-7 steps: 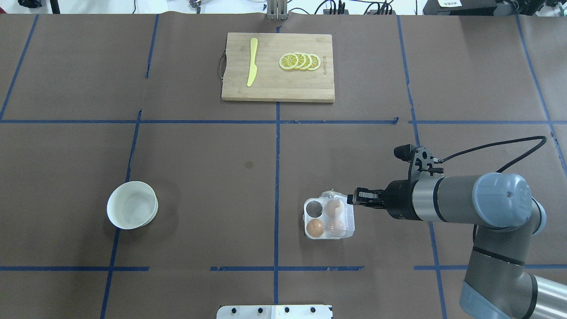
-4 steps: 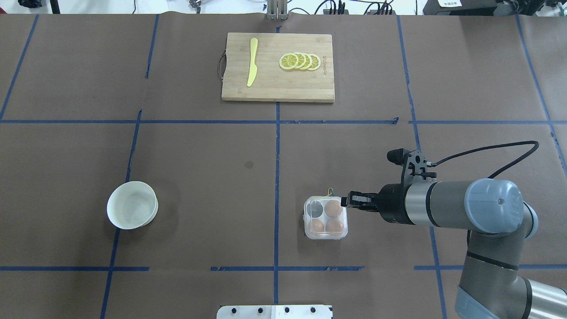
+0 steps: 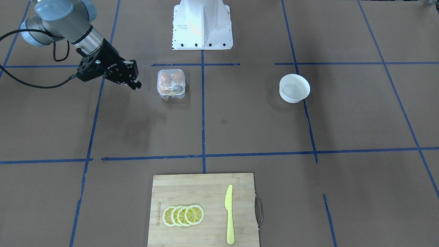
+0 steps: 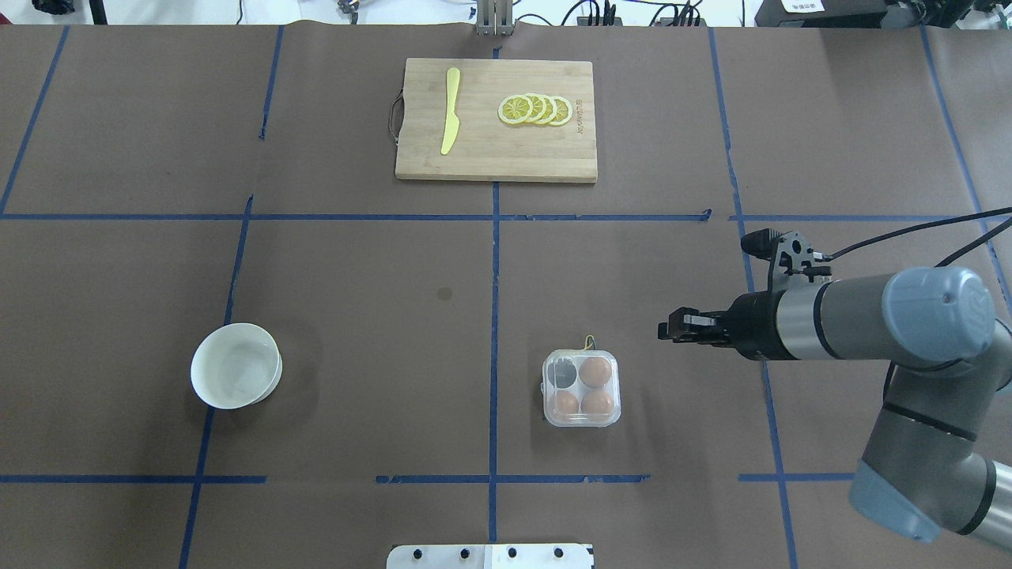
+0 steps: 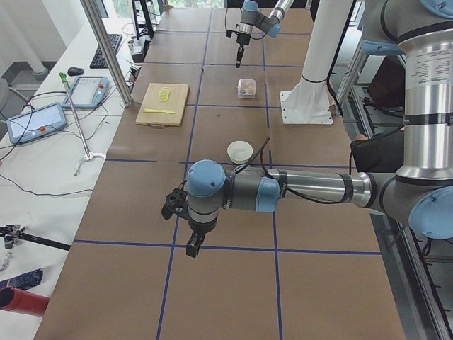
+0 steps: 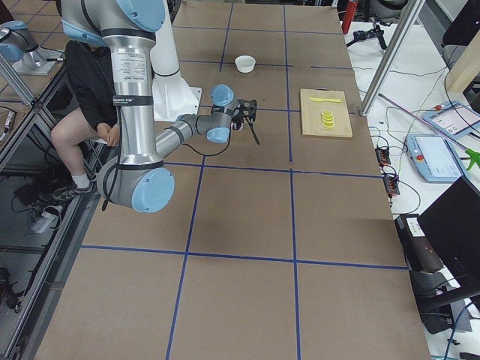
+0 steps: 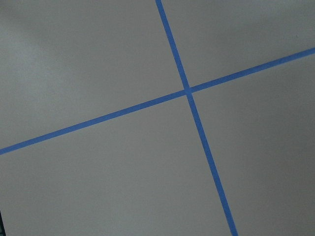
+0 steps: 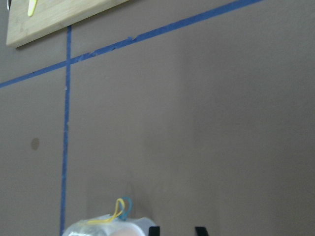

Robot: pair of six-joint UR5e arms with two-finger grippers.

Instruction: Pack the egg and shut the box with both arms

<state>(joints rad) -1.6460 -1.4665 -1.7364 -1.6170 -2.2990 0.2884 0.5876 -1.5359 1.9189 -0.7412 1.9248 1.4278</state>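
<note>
The clear plastic box (image 4: 581, 389) sits right of the table's centre line with its lid down. Three brown eggs (image 4: 594, 371) lie in its cups, and the far-left cup is empty. I cannot tell the eggs apart. A yellowish tie (image 4: 588, 341) sticks out at the box's far edge. The box also shows in the front view (image 3: 171, 84). My right gripper (image 4: 661, 328) hovers to the right of the box, apart from it, with nothing in it. In the right wrist view its fingertips (image 8: 154, 230) stand apart. My left gripper (image 5: 192, 248) shows only in the left side view, empty, and I cannot tell whether it is open or closed.
A white bowl (image 4: 236, 365) stands at the left. A wooden cutting board (image 4: 496, 154) at the far middle bears a yellow knife (image 4: 450, 111) and lemon slices (image 4: 535, 110). The white pedestal base (image 3: 201, 24) stands at the robot's edge.
The box's lid has come down over the eggs. My right gripper has drawn back to the right and a little farther away, off the box.
</note>
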